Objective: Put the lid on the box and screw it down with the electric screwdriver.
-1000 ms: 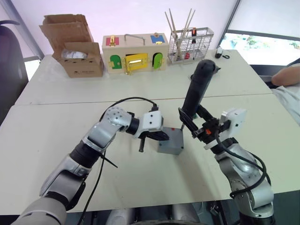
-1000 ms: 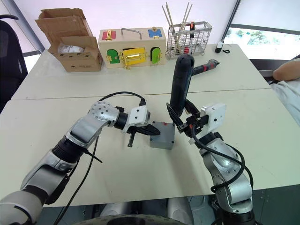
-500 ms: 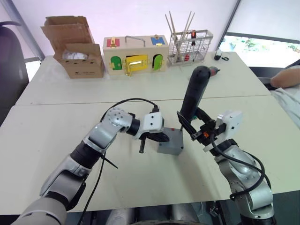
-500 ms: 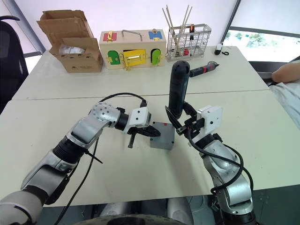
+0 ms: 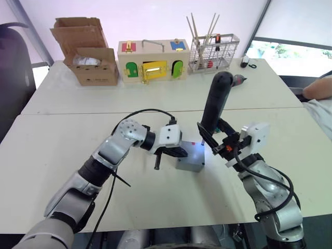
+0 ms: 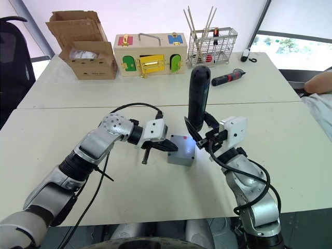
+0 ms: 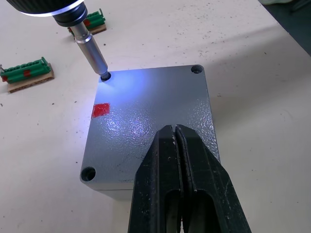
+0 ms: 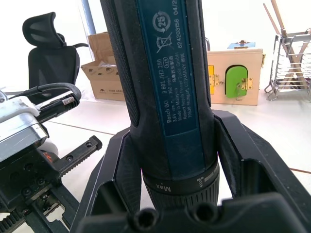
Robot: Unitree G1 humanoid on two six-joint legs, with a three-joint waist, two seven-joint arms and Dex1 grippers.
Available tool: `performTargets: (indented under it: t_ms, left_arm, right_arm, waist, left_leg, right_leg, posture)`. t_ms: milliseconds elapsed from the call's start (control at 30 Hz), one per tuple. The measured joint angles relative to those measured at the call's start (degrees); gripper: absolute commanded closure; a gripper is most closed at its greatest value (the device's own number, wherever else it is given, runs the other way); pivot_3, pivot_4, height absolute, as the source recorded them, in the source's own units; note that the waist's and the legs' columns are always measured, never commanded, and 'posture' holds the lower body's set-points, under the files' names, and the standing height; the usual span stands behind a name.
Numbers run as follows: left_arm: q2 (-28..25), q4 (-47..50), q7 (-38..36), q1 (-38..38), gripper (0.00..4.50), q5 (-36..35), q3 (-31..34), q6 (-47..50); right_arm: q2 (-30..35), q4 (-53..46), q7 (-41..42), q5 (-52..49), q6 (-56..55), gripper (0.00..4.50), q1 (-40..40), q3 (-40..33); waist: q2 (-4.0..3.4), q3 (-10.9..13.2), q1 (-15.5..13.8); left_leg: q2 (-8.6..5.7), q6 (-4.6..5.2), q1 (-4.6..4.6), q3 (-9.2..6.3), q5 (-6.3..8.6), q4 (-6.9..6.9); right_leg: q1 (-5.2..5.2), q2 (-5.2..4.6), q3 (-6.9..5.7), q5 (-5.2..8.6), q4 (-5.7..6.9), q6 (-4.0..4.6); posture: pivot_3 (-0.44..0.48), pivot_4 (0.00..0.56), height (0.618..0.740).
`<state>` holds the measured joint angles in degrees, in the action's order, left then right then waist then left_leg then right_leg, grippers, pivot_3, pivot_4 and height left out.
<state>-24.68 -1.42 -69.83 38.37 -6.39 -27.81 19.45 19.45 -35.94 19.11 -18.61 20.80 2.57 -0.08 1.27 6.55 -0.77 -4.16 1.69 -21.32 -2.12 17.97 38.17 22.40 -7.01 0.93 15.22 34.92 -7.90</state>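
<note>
The right tool (image 6: 199, 136) is clamped around the lower body of the electric screwdriver (image 6: 197, 98), which stands nearly upright with its butt end above the tool and leaning slightly away from the robot. The bit (image 7: 95, 54) points down from the tool and sits in a corner screw hole of the lid (image 7: 150, 121); a ring of light at the screwdriver nose casts a bluish glow on that corner.

The lid lies flat on the box (image 5: 190, 157), covering it. The box rests on the counter (image 5: 62, 155) between the two tools, directly below the right tool and just ahead of the left one. A small red mark (image 7: 100, 110) shows on the lid near the corner under the bit.

The left tool (image 7: 176, 138) has its two black fingers pressed together with nothing between them. Its tips rest over the lid edge opposite the bit; contact cannot be confirmed.

Two small green terminal blocks (image 7: 27, 75) lie on the counter just beyond the box, past the bit. Farther from both tools stand a cardboard box (image 6: 85, 49), a wooden box with coloured doors (image 6: 150, 53) and a wire basket (image 6: 211, 46). A red-and-black screwdriver (image 6: 228, 78) lies beside the basket.
</note>
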Motion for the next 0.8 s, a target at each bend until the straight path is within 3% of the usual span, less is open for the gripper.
performTargets:
  t_ms: [200,333,467,600,800]
  left_arm:
    - [-0.1,0.4,-0.3,0.0,4.5,-1.1,1.0,0.4]
    - [0.2,0.5,-0.2,-0.5,4.5,-3.0,3.0,0.6]
    - [2.4,-1.6,2.7,-0.2,4.5,-6.6,7.5,5.0]
    - [2.5,-1.8,4.0,3.2,4.5,-12.0,14.4,10.5]
    - [4.4,-1.3,4.8,4.0,4.5,-13.9,15.4,11.3]
  right_arm:
    - [5.7,-6.5,0.2,-12.2,13.6,2.68,-3.3,-8.0]
    - [12.1,-7.5,-2.4,-27.0,24.7,2.68,-11.5,-15.0]
    - [18.6,-6.2,-6.6,-42.5,29.9,2.68,-20.8,-22.0]
    - [22.3,-1.4,-10.5,-51.4,31.9,2.68,-24.2,-23.9]
    - [27.8,4.9,-14.5,-57.9,34.2,2.68,-26.5,-23.9]
  waist:
    - [-0.56,0.7,-0.1]
    - [-1.04,1.3,0.0]
    - [-1.01,2.2,0.0]
    - [-0.83,2.5,0.0]
    - [-0.85,2.6,0.0]
  left_leg:
    - [-0.02,0.01,-0.26,0.0,0.0,0.0]
    - [-0.06,-0.26,-1.14,0.03,-0.19,0.05]
    - [0.01,-0.65,-1.3,-0.05,-0.42,0.0]
    - [-0.01,-0.67,-1.5,-0.06,-0.44,0.06]
    - [-0.08,-0.64,-1.83,0.03,-0.45,0.27]
  right_leg:
    - [0.11,-0.06,0.0,-0.02,-0.02,-0.03]
    - [0.96,-0.08,0.01,-0.14,0.2,-0.21]
    - [1.14,0.02,-0.08,-0.14,0.26,-0.21]
    - [1.26,0.1,-0.17,-0.14,0.24,-0.22]
    - [1.47,0.07,-0.19,-0.15,0.26,-0.23]
  posture:
    - [0.0,0.15,0.737]
    - [0.0,0.15,0.737]
    - [0.0,0.15,0.737]
    - [0.0,0.15,0.737]
    - [0.0,0.15,0.737]
